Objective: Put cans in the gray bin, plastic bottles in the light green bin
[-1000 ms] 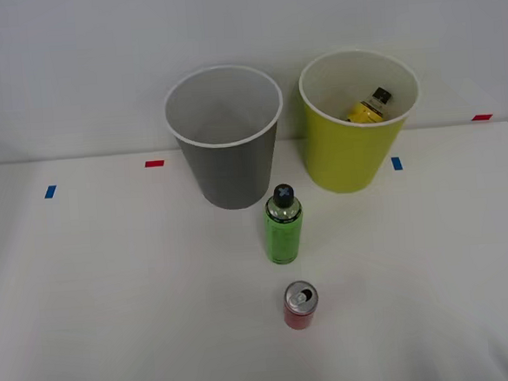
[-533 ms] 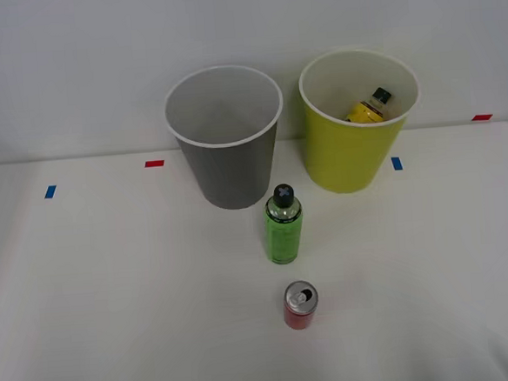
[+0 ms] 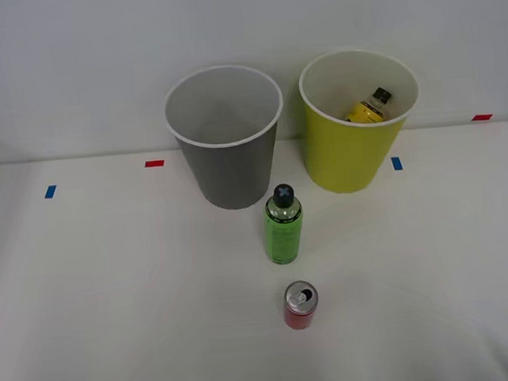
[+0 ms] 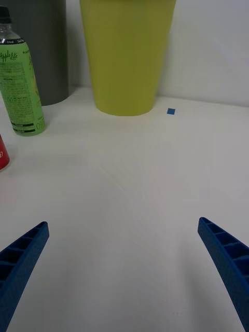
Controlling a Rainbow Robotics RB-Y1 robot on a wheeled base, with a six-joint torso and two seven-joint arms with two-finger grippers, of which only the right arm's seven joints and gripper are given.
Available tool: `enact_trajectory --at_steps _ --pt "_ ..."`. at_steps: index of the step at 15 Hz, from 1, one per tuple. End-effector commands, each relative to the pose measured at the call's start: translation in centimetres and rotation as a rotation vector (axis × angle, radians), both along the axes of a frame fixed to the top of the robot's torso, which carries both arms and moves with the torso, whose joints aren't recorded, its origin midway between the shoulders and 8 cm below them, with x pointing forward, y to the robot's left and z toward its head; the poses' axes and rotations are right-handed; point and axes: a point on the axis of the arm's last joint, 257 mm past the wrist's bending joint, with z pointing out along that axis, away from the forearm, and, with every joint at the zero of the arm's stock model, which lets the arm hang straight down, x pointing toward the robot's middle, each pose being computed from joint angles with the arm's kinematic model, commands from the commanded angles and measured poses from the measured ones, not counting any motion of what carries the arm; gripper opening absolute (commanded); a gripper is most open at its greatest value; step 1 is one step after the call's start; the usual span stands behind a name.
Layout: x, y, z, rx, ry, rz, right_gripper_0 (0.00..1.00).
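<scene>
**Right jaws wide apart over bare tabletop, holding nothing**

The right gripper (image 4: pixel 124 275) has its blue ribbed jaws spread wide, with nothing between them, low over the white tabletop (image 3: pixel 113 296). From the wrist camera, the green-labelled bottle (image 4: pixel 21 83) and an edge of the red can (image 4: pixel 3 153) lie ahead and to the left of the jaws, well apart from them.

In the front view the red can (image 3: pixel 299 305) stands upright near the tabletop's near edge. Just beyond it stands the green-labelled bottle (image 3: pixel 283 224), upright with its black cap on. Farther back stand the gray bin (image 3: pixel 226 144), left, and the light green bin (image 3: pixel 354 127), right. The yellow-labelled bottle (image 3: pixel 368 107) lies tilted inside the light green bin.
</scene>
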Motion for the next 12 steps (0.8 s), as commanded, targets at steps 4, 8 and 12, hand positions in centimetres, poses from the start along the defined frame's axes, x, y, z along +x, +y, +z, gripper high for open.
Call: enact_trajectory --at_steps 4,8,12 --pt "0.0 0.0 0.01 0.0 0.0 0.0 1.0" --pt "0.0 0.0 0.01 0.0 0.0 0.0 1.0" --pt "0.0 0.0 0.01 0.0 0.0 0.0 1.0"
